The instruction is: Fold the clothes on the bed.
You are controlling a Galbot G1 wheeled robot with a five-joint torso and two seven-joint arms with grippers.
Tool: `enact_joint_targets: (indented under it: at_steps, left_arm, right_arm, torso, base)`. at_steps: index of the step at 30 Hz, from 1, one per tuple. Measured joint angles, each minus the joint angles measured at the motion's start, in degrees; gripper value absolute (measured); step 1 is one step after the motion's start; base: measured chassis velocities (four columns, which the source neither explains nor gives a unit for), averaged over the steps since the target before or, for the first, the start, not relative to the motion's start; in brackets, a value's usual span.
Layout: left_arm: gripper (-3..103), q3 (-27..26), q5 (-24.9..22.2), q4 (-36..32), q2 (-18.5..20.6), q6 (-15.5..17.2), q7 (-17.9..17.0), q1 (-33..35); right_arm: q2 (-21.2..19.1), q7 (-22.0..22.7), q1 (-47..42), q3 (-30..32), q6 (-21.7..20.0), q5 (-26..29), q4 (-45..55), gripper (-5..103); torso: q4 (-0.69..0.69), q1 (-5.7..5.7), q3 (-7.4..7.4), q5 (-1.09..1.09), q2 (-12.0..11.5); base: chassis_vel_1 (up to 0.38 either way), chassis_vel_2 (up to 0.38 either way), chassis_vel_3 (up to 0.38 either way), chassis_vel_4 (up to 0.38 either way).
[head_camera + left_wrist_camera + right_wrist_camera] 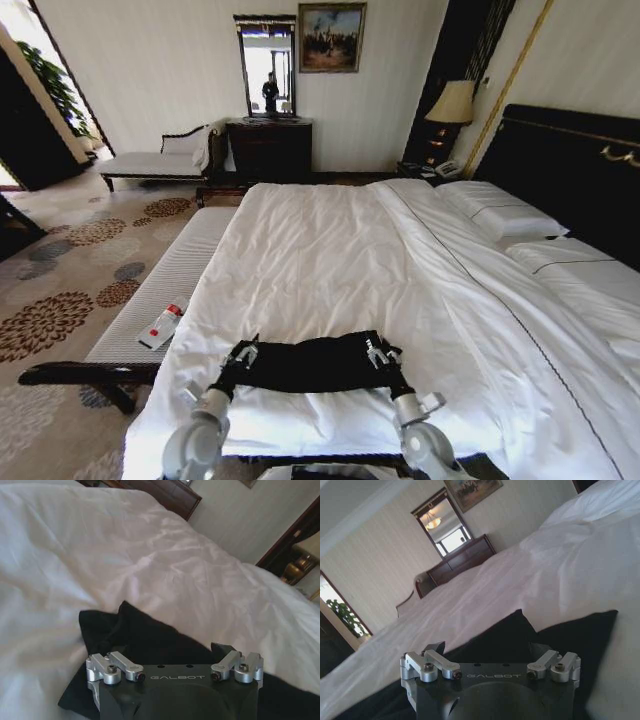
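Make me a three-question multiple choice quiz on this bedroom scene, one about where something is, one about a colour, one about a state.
1. Where does the black T-shirt lie?
A. on the pillows
B. on the duvet near the foot of the bed
C. on the carpet

2. What colour is the duvet?
A. white
B. blue
C. grey

3. How is the T-shirt lying?
A. hanging off the bed
B. folded into a narrow band between the left gripper and right gripper
C. spread flat with sleeves out

Answers: 1 B, the shirt sits close to the robot; 2 A, white bedding throughout; 3 B, a gripper sits at each end of the folded cloth.
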Motion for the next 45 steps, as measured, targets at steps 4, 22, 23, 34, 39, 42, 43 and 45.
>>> enact_joint_targets:
  at_steps: [4, 22, 23, 34, 39, 42, 43, 45]
  left_arm:
    - [100, 0.2, 3.5, 3.3, -0.5, -1.3, 0.3, 1.5]
    - [100, -10.1, -11.2, -20.4, 1.2, 1.0, -2.7, 7.2]
    - [100, -11.0, -12.0, -21.8, 1.4, 1.2, -3.0, 7.1]
    - [100, -16.0, -15.8, -26.4, 2.0, 2.2, -3.2, 8.1]
    - [100, -16.4, -16.2, -27.1, 2.1, 2.4, -3.2, 8.0]
    - [100, -16.1, -16.0, -27.1, 1.9, 2.5, -3.2, 8.1]
    - [100, -16.0, -15.9, -27.1, 1.9, 2.6, -3.3, 8.1]
    - [100, -16.0, -15.8, -27.1, 1.9, 2.6, -3.3, 8.2]
  right_arm:
    - [-0.9, 2.8, -1.8, 0.1, -1.1, -3.9, -1.2, 100]
    - [-5.6, 15.8, -14.5, 7.3, -5.1, 6.4, 15.7, 100]
    - [-5.6, 16.5, -14.4, 6.9, -6.1, 7.5, 15.5, 100]
    - [-4.8, 14.0, -11.5, 5.3, -9.2, 13.8, 12.2, 100]
    - [-4.5, 9.9, -10.7, 4.7, -9.2, 15.7, 11.1, 100]
    - [-4.6, 3.6, -8.7, 3.7, -9.9, 17.2, 9.2, 100]
    - [-4.7, 2.8, -8.2, 3.5, -10.1, 17.2, 8.7, 100]
    - [-5.0, 1.9, -7.5, 3.1, -10.5, 17.3, 8.0, 100]
  torso:
    - [0.00, -0.01, -0.02, 0.01, 0.0]
    - [0.00, -0.02, -0.01, -0.01, 0.0]
    - [-0.01, -0.02, -0.01, 0.00, 0.0]
    - [0.00, -0.02, -0.01, -0.01, 0.0]
    - [0.00, -0.02, -0.01, -0.01, 0.0]
    - [0.01, -0.01, -0.01, 0.00, 0.0]
    - [0.00, -0.02, -0.01, 0.00, 0.0]
    - [0.00, -0.01, -0.01, 0.00, 0.0]
  base:
    - [0.000, 0.000, 0.000, 0.000]
    - [0.000, 0.000, 0.000, 0.000]
    - [0.000, 0.000, 0.000, 0.000]
    - [0.000, 0.000, 0.000, 0.000]
    - [0.000, 0.000, 0.000, 0.000]
    - [0.000, 0.000, 0.000, 0.000]
    - [0.000, 0.000, 0.000, 0.000]
    - [0.000, 0.000, 0.000, 0.000]
